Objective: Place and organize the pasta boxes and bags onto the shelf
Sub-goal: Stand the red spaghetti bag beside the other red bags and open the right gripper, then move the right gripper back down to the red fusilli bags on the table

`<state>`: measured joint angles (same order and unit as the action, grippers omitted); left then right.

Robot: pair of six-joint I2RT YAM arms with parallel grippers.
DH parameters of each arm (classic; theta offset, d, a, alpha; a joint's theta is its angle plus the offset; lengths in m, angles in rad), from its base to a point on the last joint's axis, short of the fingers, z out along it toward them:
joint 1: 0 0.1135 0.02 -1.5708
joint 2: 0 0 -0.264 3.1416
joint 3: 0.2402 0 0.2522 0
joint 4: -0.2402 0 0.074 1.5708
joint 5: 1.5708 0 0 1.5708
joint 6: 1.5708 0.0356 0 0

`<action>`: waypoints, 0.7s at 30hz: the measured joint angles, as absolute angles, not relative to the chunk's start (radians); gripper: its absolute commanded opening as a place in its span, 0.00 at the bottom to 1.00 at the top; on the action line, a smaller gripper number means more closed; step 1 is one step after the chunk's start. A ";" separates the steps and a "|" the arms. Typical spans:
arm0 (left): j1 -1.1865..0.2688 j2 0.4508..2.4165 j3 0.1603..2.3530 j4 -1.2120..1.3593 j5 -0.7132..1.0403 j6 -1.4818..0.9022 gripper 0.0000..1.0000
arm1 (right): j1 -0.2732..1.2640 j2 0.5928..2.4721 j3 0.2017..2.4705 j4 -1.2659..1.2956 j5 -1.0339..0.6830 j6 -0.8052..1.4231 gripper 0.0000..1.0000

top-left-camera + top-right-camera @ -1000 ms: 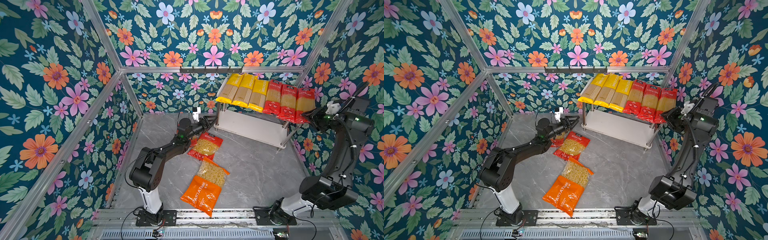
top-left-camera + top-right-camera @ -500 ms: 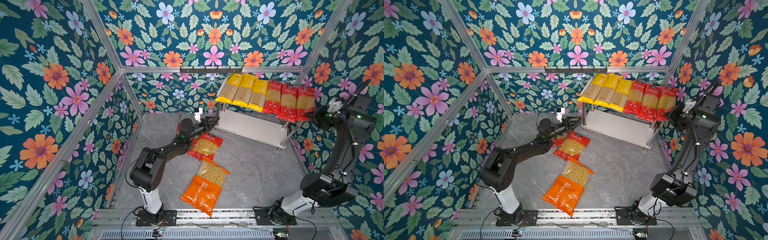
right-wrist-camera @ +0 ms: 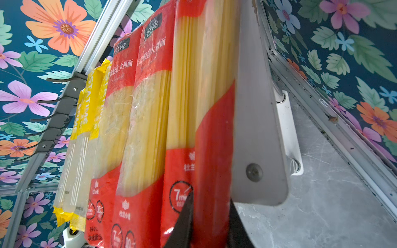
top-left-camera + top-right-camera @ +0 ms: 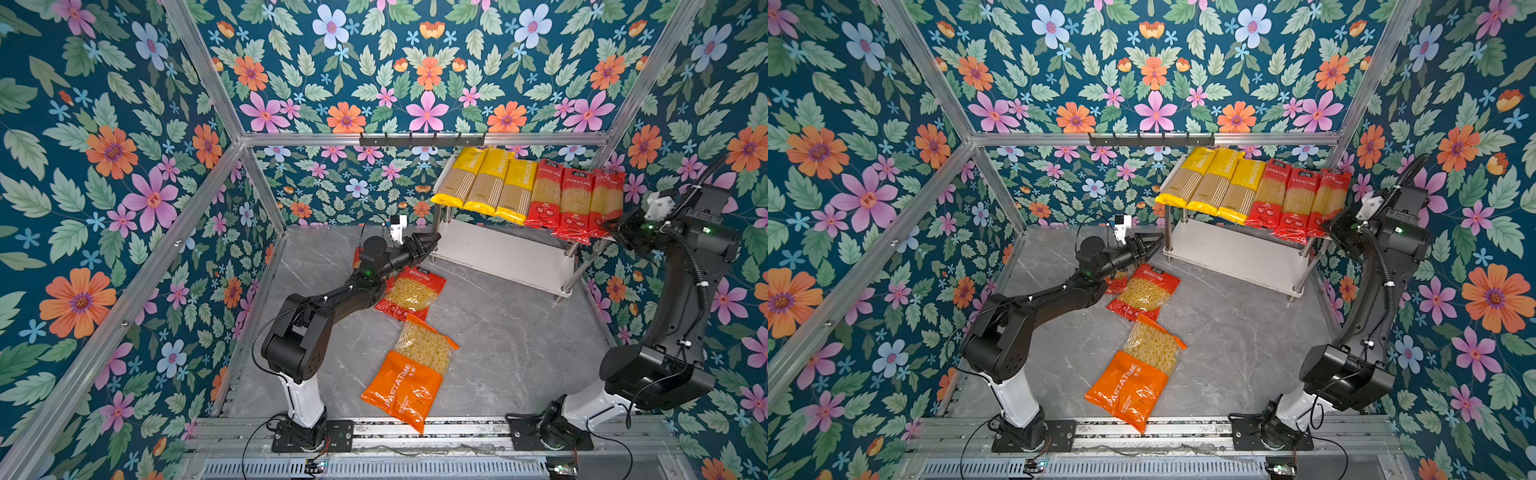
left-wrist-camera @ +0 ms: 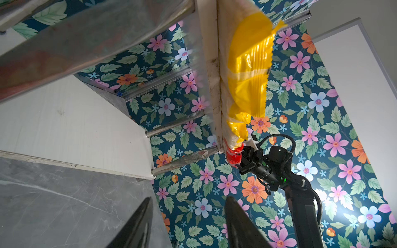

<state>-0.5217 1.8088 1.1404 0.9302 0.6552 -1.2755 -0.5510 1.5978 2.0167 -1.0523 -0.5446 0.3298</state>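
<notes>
Bimanual cell, seen from above and from both wrists.

**Left arm.** The arm is stretched over the grey surface (image 4: 519,345) from its base at the front rail, with the forearm directed toward the shelf (image 4: 503,253). The left pincer (image 4: 432,241) is held just beside the shelf's near left corner post, just below the level of the upper board. Its fingers are spread and nothing is seen between them in the left wrist view.

**Right arm.** The arm is raised steeply from its base, and the wrist is bent inward at the height of the upper board. The right pincer (image 4: 607,227) is clenched on the overhanging near end of the rightmost red spaghetti pack (image 4: 606,195). In the right wrist view the red film is seen pinched between the two black fingers (image 3: 182,216).

**Count of items.**
- Three yellow spaghetti packs (image 4: 488,183) and three red spaghetti packs (image 4: 575,199) are laid side by side across the upper board. The yellow ones are on the left in both top views, and all near ends project past the front edge.
- Two red macaroni packs are left on the surface. One (image 4: 413,293) lies in plain view below the left wrist; the other (image 4: 1116,286) is largely hidden by the left arm.
- One orange macaroni pack (image 4: 411,374) lies nearer the front rail, its upper end meeting the visible red macaroni pack.
- One black hook rail (image 4: 422,139) is fixed to the back frame above the shelf.
</notes>
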 measured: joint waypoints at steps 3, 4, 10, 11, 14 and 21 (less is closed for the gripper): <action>-0.522 1.809 1.144 0.927 0.656 -1.275 0.56 | -0.549 1.594 2.030 -1.079 -0.528 0.322 0.13; -0.522 1.809 1.145 0.927 0.656 -1.275 0.56 | -0.548 1.591 2.034 -1.091 -0.521 0.319 0.16; -0.524 1.809 1.145 0.926 0.655 -1.275 0.56 | -0.544 1.588 2.047 -1.151 -0.501 0.293 0.44; -0.524 1.810 1.147 0.926 0.655 -1.275 0.56 | -0.544 1.588 2.048 -1.155 -0.496 0.291 0.46; -0.529 1.810 1.152 0.926 0.656 -1.275 0.56 | -0.543 1.578 2.049 -1.166 -0.482 0.285 0.50; -0.531 1.817 1.153 0.925 0.656 -1.275 0.56 | -0.447 1.576 2.167 -1.254 -0.328 0.267 0.62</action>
<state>-0.5312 1.8168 1.1526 0.9245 0.6556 -1.2751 -0.4465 1.5757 2.1674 -1.2541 -0.3279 0.2672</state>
